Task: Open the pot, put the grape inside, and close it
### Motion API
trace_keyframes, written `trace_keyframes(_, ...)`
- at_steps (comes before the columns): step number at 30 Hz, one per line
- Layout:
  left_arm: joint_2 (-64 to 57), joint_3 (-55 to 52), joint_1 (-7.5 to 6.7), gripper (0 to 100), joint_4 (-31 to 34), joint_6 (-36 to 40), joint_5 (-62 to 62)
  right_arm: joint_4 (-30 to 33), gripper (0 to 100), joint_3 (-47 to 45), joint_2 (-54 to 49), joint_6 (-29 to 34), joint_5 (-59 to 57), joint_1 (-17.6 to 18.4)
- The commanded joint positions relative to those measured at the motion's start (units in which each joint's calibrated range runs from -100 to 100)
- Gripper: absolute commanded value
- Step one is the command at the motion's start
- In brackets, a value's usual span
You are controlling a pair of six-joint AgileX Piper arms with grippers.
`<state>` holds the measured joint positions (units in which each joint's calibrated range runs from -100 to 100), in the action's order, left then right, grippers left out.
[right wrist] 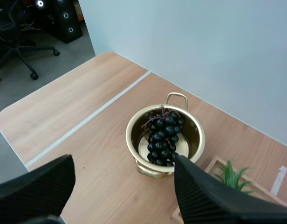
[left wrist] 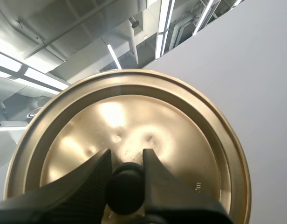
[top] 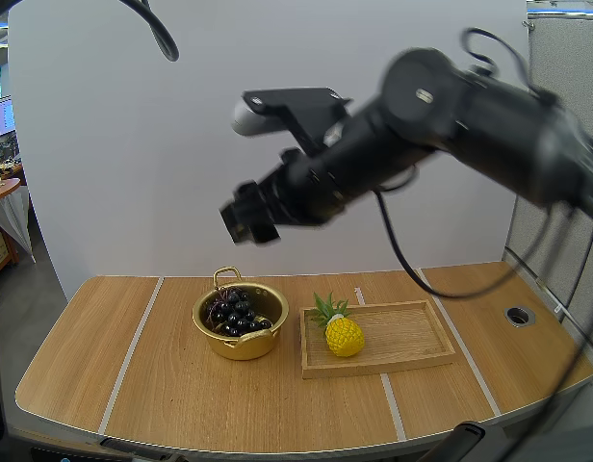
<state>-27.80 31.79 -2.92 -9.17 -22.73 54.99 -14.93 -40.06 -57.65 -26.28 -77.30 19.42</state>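
A golden pot (top: pixel 241 332) stands lidless on the table, left of the middle, with a bunch of dark grapes (top: pixel 235 314) inside it. My right gripper (top: pixel 248 219) hangs high above the pot. In the right wrist view its fingers (right wrist: pixel 204 193) stand wide apart, open and empty, with the pot (right wrist: pixel 192 140) and the grapes (right wrist: pixel 163 135) below between them. My left gripper (left wrist: pixel 126 161) is shut on the black knob (left wrist: pixel 126 189) of the golden lid (left wrist: pixel 134 116), held up in the air with its top side facing the camera.
A wooden tray (top: pixel 412 332) lies right of the pot with a yellow toy pineapple (top: pixel 343 334) on its left part. A round grommet hole (top: pixel 519 315) sits at the table's far right. Bare tabletop stretches left of the pot.
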Motion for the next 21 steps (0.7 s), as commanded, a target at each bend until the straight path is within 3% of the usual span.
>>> trace_keyframes(1,-0.3,0.4,-0.16,0,0.5,0.5,-1.8,2.8,100,-6.0,-8.1,1.8,-1.1,-0.1)
trace_keyframes(7,-0.3,0.4,-0.16,0,0.5,0.5,-1.8,6.1,100,-15.9,-18.4,5.1,-9.1,-0.5)
trace_keyframes(15,-0.3,0.4,-0.16,0,0.5,0.5,-1.8,7.0,100,-20.1,-25.7,5.1,-15.3,-3.3)
trace_keyframes(17,-0.3,0.4,-0.16,0,0.5,0.5,-1.8,6.7,74,-20.1,-27.3,5.1,-16.5,-3.6)
trace_keyframes(21,-0.3,0.4,-0.16,0,0.5,0.5,-1.8,6.3,0,-20.1,-29.1,5.1,-18.5,-4.5)
